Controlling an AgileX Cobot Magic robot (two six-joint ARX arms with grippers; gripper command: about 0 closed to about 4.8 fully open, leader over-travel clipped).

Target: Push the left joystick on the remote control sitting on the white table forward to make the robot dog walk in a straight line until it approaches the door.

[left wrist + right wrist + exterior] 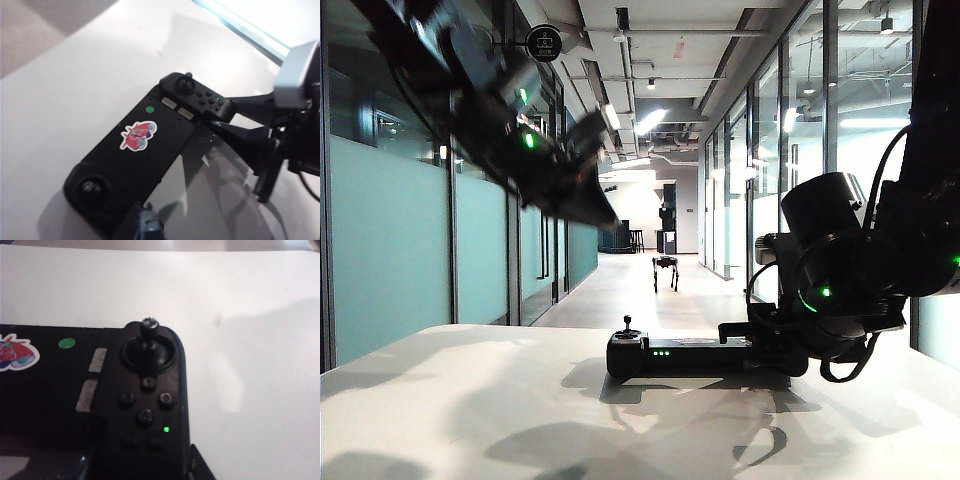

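The black remote control [670, 356] lies on the white table [470, 400]. Its left joystick [627, 325] stands upright and untouched on the end away from my right arm, and also shows as the left joystick [92, 188] from above. My left gripper [598, 212] hangs high above the table, up and to the left of that stick, its fingertips [145, 222] together with nothing between them. My right gripper [142, 471] is shut on the controller's other end, below the right stick [149, 330]. The robot dog [665, 270] stands far down the corridor. I can make out a glass door on the corridor's left side.
Glass walls line both sides of the corridor [650, 290] beyond the table's far edge. My right arm's bulky wrist [835, 270] sits low over the table's right part. A red sticker [137, 136] marks the controller's middle panel.
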